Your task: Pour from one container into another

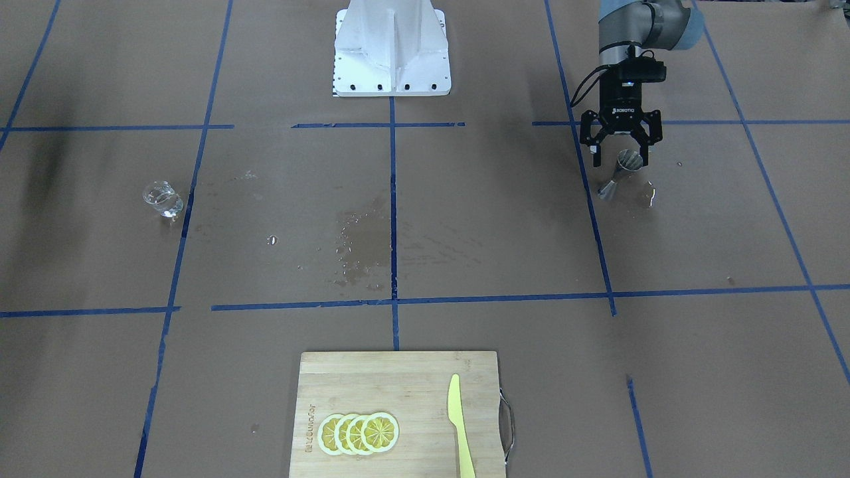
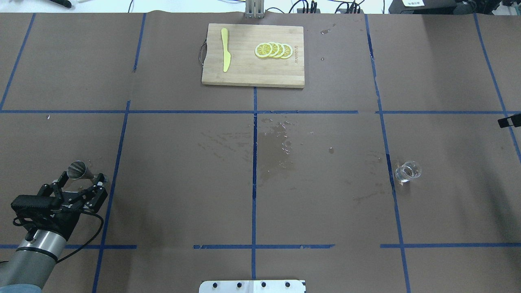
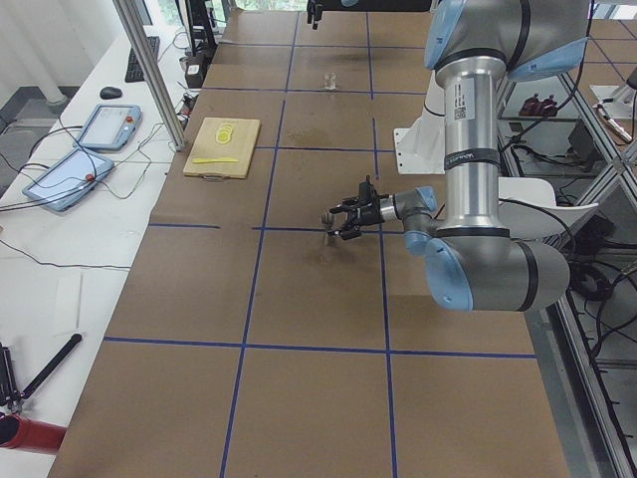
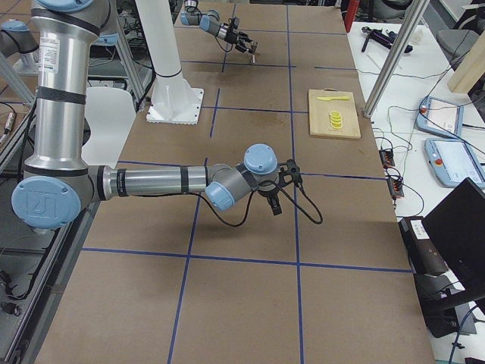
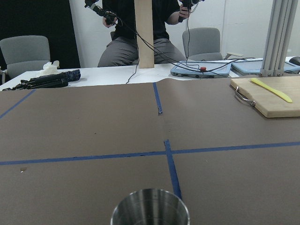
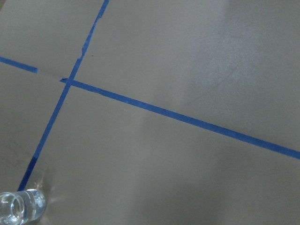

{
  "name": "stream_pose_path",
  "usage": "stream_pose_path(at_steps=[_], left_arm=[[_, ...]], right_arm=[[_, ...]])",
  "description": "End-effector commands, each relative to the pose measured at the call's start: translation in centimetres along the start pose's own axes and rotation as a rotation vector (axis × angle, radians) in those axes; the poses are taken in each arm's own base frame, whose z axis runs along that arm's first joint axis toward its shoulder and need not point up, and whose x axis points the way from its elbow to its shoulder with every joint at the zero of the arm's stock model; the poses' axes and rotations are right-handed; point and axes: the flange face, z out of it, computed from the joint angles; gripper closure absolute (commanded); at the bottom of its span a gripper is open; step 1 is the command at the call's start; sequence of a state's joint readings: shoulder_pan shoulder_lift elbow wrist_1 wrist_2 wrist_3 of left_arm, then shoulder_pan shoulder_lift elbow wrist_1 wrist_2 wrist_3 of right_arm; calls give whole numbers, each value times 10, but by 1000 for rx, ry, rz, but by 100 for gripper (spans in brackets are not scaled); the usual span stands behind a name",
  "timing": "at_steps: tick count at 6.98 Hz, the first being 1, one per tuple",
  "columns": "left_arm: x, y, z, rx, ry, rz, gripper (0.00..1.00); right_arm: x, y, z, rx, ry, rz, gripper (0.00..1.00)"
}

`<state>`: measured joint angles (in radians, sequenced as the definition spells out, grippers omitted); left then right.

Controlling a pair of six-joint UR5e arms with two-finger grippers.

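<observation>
Looking across the brown paper-covered table [image 1: 505,219], we see it ruled into large squares by blue tape lines [image 1: 393,219], with a dark wet patch [image 1: 358,245] of splashes and droplets near its middle. On the robot's left side, the left gripper [image 1: 621,159] reaches in low. Its claw is released, with the two black fingers [image 1: 595,156] spread on either side of the small silvery steel hourglass-shaped jigger [image 1: 621,174]. The jigger stands on the paper with its open mouth up, and a small shiny puddle [image 1: 649,194] lies just beside it. Well apart from it, on the robot's right side, the small clear glass cup [image 1: 163,199] sits alone just beside a tape line. The right gripper [image 4: 274,203] hangs above the paper at that end, and its claw stands open. At the edge opposite the white robot base [image 1: 392,50] lies a pale bamboo cutting board [image 1: 398,385] carrying overlapping yellow lemon slices [image 1: 358,433] and a yellow plastic knife [image 1: 459,425]. Beyond the table a person in dark clothes [image 5: 161,23] sits at a white bench [image 5: 93,77] between grey chairs [image 5: 24,54].
</observation>
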<state>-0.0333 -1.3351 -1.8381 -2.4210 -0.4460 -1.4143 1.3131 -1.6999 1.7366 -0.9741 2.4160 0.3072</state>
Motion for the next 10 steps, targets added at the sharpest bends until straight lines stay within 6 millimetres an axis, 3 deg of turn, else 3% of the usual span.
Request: stream_pose_path(at_steps=[1,2,10], left_arm=[[7,9,4,-1,3,-7,6],[10,10,5,-2,5,-11,11],[4,26,10,-42,-1,10,19]], right_arm=[[-1,-1,-1,2,-1,-1,0],[-2,0,-2,2,-2,-2,0],[-4,-2,-3,5,-7,-7,0]])
